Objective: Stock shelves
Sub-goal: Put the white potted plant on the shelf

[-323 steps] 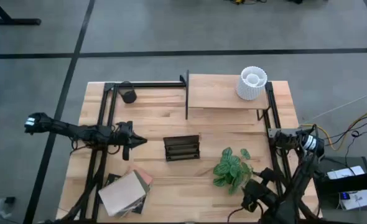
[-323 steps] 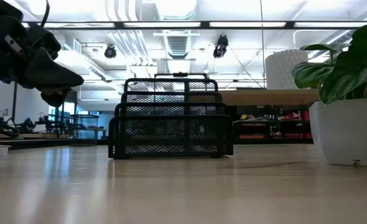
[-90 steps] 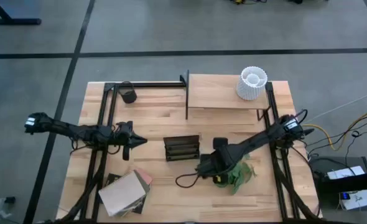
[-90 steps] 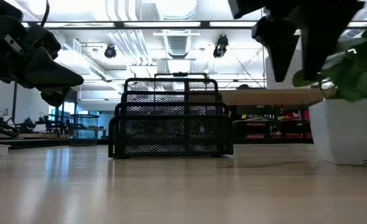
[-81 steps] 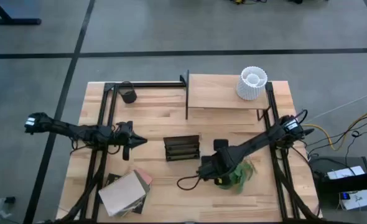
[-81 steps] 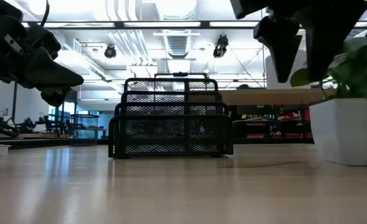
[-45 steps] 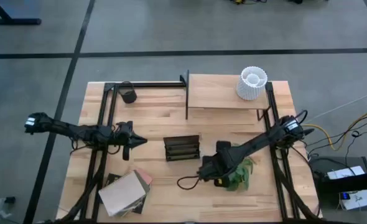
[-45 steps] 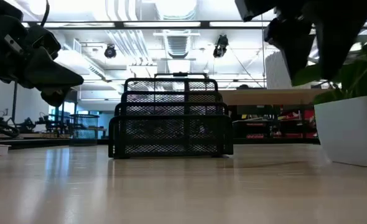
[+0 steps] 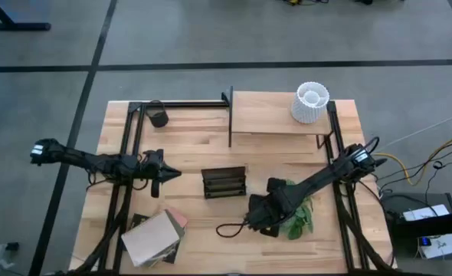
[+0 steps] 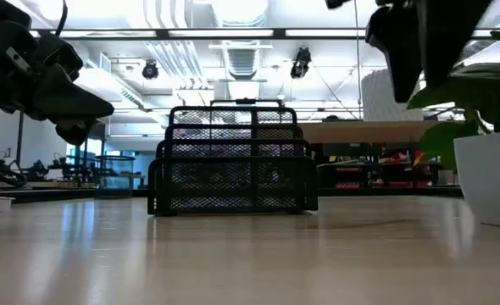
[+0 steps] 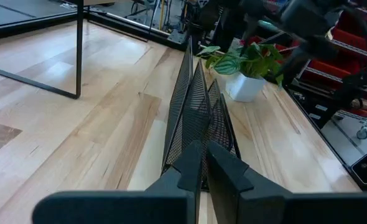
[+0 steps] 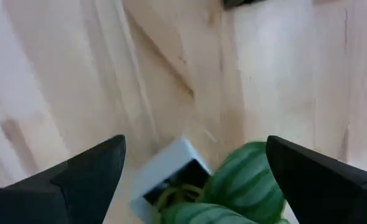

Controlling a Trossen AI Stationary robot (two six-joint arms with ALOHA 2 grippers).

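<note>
- At the table's left, the left gripper [image 9: 167, 175] waits, fingers [image 11: 224, 165] pressed together, pointing at the rack [image 9: 224, 182].
- Behind, the shelves [image 9: 276, 113] span the far edge, a white pot [image 9: 310, 102] on the board.
- Right of the rack, the right gripper [image 9: 258, 220] hangs over the plant [image 9: 299, 218], fingers [image 12: 90, 167] spread wide, gripping nothing.

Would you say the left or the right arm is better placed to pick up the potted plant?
Right: the right gripper hangs open directly over the potted plant, while the left gripper waits shut beyond the mesh rack.
</note>
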